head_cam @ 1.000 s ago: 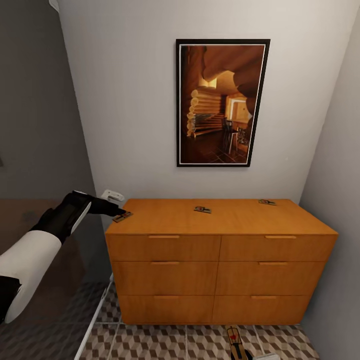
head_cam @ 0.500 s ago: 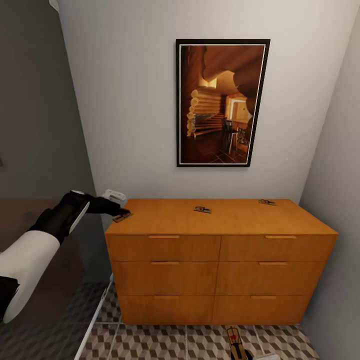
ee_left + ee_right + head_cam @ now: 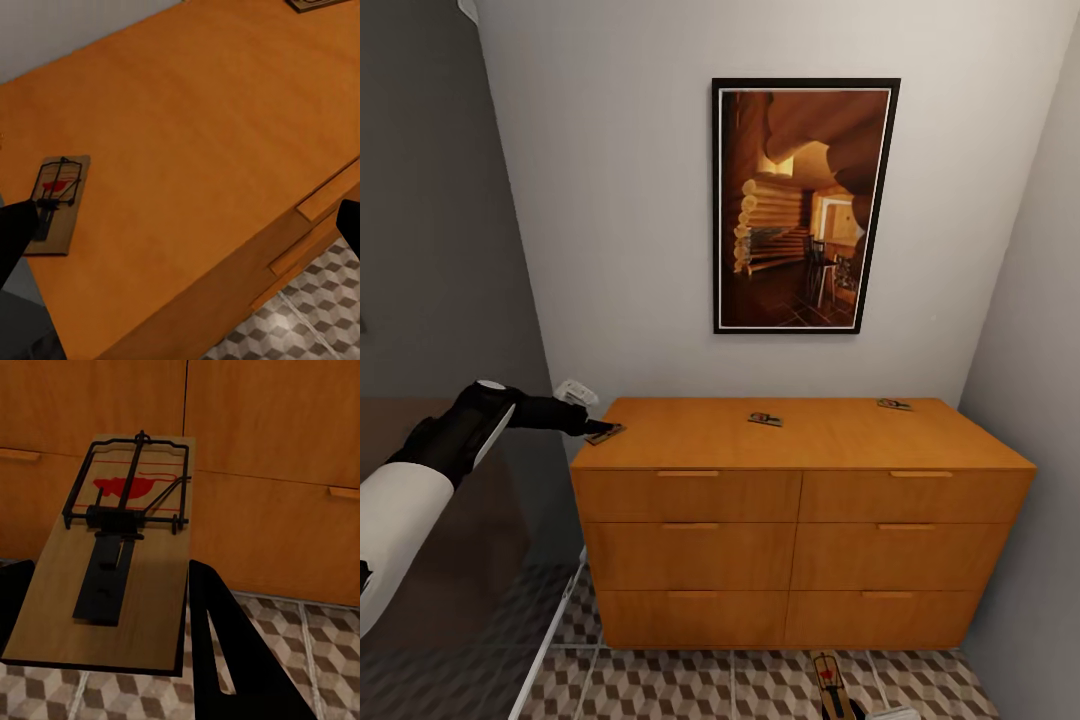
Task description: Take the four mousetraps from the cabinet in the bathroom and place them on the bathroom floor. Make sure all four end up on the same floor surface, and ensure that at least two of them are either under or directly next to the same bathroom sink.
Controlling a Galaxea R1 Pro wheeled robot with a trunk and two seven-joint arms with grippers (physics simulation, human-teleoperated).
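With three traps lying on the cabinet (image 3: 800, 435), the collecting step is judged to be in hand. The left gripper (image 3: 598, 428) is seen at the cabinet's left corner, its fingers (image 3: 16, 232) spread wide, one tip above the corner trap (image 3: 605, 433), the other standing well clear over the cabinet's front; nothing is grasped. A second trap (image 3: 765, 419) lies mid-top and a third (image 3: 894, 404) near the far right edge. The fourth trap (image 3: 120, 559) is held clamped between the right fingers (image 3: 225, 652), low before the drawers, above the floor (image 3: 660, 685). Next, the left fingers would need to be centred on the corner trap and closed; as the board is thin and overhangs the edge, a slip off the corner is considered possible.
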